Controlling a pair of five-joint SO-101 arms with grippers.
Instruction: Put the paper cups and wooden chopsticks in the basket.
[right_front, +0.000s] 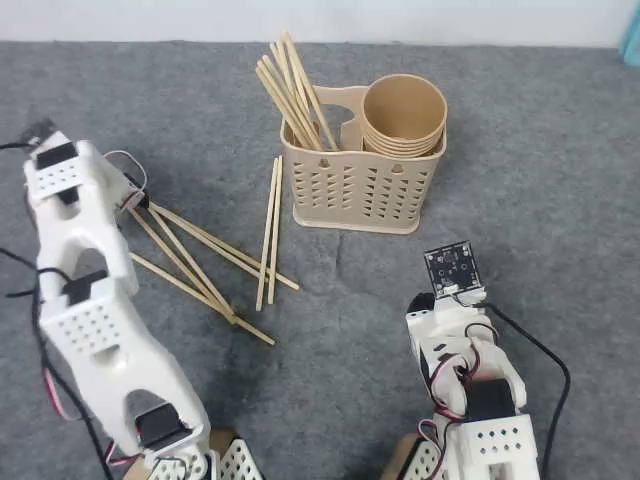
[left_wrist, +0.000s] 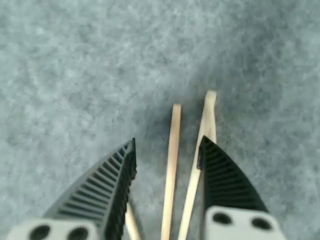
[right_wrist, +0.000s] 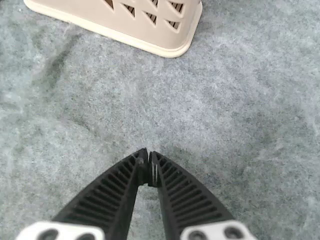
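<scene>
Done: paper cups (right_front: 404, 115) in basket (right_front: 360, 190), some chopsticks (right_front: 295, 90) too. To do: loose chopsticks (right_front: 200, 265) on table (right_front: 540, 220). Left claw (left_wrist: 166, 150) spread over them. Right claw (right_wrist: 148, 160) pressed together, empty.

left arm (right_front: 90, 320): white, stretched far forward on the left side | left gripper (left_wrist: 167, 145): points down, jaws wide apart | right arm (right_front: 465, 350): white, folded up and pulled back near its base | right gripper (right_wrist: 148, 156): points down, jaws pressed together
</scene>
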